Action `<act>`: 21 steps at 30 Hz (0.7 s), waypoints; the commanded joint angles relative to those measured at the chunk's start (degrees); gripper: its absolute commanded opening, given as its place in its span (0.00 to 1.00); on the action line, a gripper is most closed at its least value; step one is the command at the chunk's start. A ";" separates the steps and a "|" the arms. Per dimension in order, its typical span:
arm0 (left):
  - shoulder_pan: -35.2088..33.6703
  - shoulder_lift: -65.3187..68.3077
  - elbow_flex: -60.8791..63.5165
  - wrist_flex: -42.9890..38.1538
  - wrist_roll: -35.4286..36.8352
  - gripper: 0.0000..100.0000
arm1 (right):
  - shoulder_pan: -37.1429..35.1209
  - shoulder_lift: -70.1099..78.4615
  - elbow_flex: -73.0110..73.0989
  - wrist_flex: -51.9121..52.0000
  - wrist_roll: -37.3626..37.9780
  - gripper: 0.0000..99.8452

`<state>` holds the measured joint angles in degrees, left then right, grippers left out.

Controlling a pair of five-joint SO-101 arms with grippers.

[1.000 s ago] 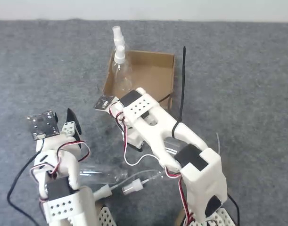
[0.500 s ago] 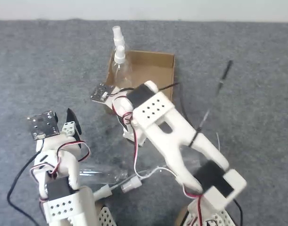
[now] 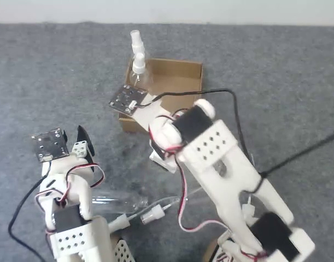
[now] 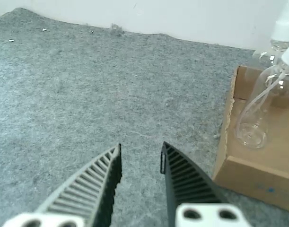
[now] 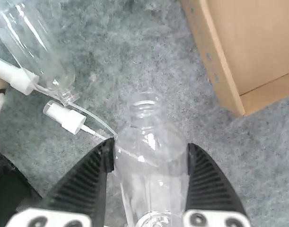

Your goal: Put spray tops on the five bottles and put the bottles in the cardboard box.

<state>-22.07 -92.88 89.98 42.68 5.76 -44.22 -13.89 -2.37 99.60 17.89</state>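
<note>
From the high view, the right arm stretches from the near right edge diagonally toward the cardboard box. Its wrist hangs over the carpet just short of the box's near wall. The left arm sits folded at the near left, its wrist pointing away across open carpet. A capped bottle stands upright in the box's far left corner, and a second capped bottle rises right behind it; whether that one is inside the wall I cannot tell. Bare cardboard floor shows across the box's right half, and carpet lies open to the left, to the right and beyond the box. Between the two arm bases a lying bottle rests on its side, with a loose spray top just beside its neck. In the left wrist view, the left gripper has its jaws parted by a narrow gap with nothing between them. It is held above plain carpet, with the box's corner off to one side and well apart from the tips. In the right wrist view, the right gripper is spread to a bottle's width and clamps an uncapped bottle by its body. The bottle's open neck points outward over the carpet, near the box's outer corner but apart from it. The loose spray top and its tube lie close by the bottle's shoulder. Another spray top lies against the lying bottle's side.
</note>
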 commanded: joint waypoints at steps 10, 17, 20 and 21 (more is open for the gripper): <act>0.26 -0.62 -0.92 -1.93 -0.62 0.13 | 9.27 -15.87 12.40 -6.99 -0.97 0.09; 0.18 -0.62 -0.92 -1.93 -0.70 0.13 | 14.73 -25.80 22.42 -14.20 -1.05 0.09; -0.09 -0.62 -1.19 -1.93 -0.70 0.13 | 17.54 -28.88 25.58 -17.27 -2.37 0.09; 0.00 -0.62 -1.27 -1.93 -0.70 0.13 | 18.42 -29.58 26.37 -18.33 -3.69 0.09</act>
<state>-22.07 -92.88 89.98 42.68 5.76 -28.66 -39.30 23.65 84.75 16.75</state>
